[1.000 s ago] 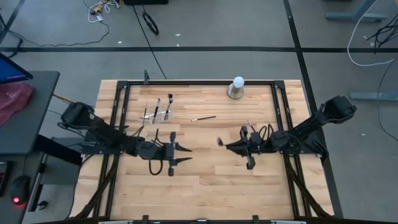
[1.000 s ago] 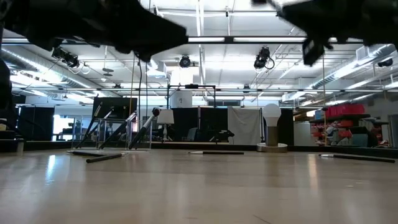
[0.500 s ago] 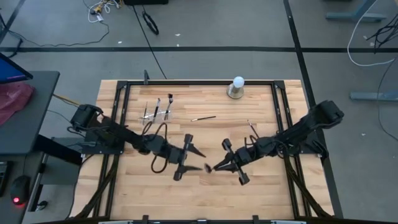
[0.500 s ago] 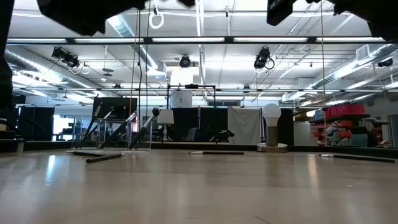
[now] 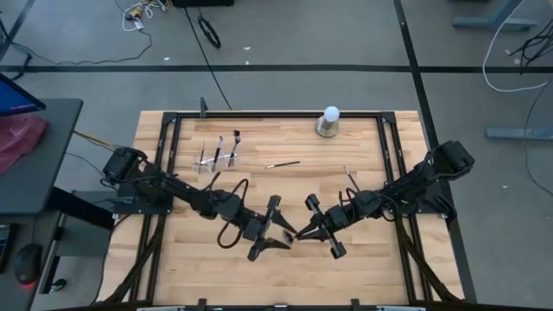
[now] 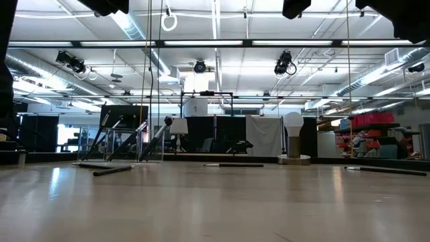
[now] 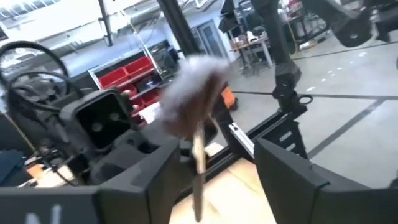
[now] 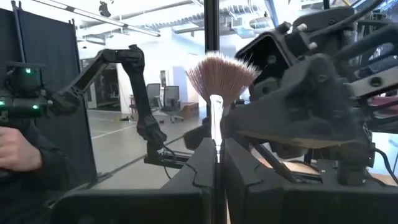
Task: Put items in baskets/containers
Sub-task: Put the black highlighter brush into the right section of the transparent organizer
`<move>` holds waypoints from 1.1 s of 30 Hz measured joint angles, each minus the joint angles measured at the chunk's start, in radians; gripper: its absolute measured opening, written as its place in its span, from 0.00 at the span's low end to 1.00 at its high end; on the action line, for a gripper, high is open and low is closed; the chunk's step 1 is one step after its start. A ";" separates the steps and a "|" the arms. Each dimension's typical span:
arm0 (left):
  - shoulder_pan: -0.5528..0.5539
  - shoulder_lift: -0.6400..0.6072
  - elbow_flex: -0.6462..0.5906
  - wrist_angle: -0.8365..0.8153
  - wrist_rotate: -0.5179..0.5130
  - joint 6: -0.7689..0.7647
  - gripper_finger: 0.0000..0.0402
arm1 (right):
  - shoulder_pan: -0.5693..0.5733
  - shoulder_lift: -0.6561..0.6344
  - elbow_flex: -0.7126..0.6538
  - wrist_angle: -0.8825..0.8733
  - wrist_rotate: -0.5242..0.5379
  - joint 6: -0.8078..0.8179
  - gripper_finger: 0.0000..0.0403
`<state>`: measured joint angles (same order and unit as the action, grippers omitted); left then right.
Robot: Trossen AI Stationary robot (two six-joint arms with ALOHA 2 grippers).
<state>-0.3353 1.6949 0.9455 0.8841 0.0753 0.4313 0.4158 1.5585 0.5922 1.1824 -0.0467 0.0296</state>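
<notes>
Reddish-brown fan bristles top the brush (image 8: 216,87) that the right gripper (image 8: 216,163) grasps — its two dark fingers (image 8: 200,171) are clenched on the silver ferrule, w/ the brush standing upright between them. In the high view the right gripper (image 5: 304,231) sits over the middle of the wooden desk (image 5: 371,268), toward the front edge, tip to tip w/ the left gripper (image 5: 281,231). The left gripper's fingers (image 7: 289,171) are spread wide apart, released, and the brush (image 7: 196,106) shows between them in the left wrist view, blurred, not touched by either finger as far as can be seen.

The clear holder (image 5: 218,159) stands at the desk's back left, well apart from both grippers, w/ three brushes (image 5: 219,147) upright in it; which compartments — cannot tell. In the low view the holder (image 6: 121,149) has brushes leaning in it and one dark brush lying just beside it (image 6: 113,171) on the desk. One more brush (image 5: 282,163) lies flat near the desk's back centre, another (image 5: 348,177) near the right arm. A white ball on a grey base (image 5: 328,122) stands at the back edge. A person's hand (image 8: 15,149) shows off to the side in the right wrist view.
</notes>
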 joint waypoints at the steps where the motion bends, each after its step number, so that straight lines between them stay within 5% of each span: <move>1: 0.000 0.005 0.007 -0.001 0.002 0.000 0.50 | 0.000 0.000 0.000 0.000 0.000 0.000 0.03; 14: 0.002 0.023 0.038 0.019 0.018 0.000 0.19 | 0.000 0.000 -0.001 -0.015 0.001 0.001 0.03; 18: 0.002 0.023 0.038 0.022 0.026 -0.001 0.05 | 0.000 0.000 -0.001 -0.024 0.003 0.011 0.08; 21: -0.004 0.017 0.037 -0.010 0.001 -0.045 0.04 | 0.001 -0.008 -0.001 -0.081 0.034 0.028 0.14; 25: -0.033 -0.053 0.037 -0.176 -0.171 -0.082 0.05 | 0.001 -0.072 -0.001 -0.296 0.165 0.062 0.23; 33: -0.082 -0.301 0.038 -0.743 -0.716 -0.230 0.05 | 0.000 -0.161 -0.003 -0.574 0.389 0.172 0.30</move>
<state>-0.4175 1.3942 0.9833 0.1407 -0.6410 0.2014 0.4156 1.3979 0.5896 0.6084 0.3425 0.2011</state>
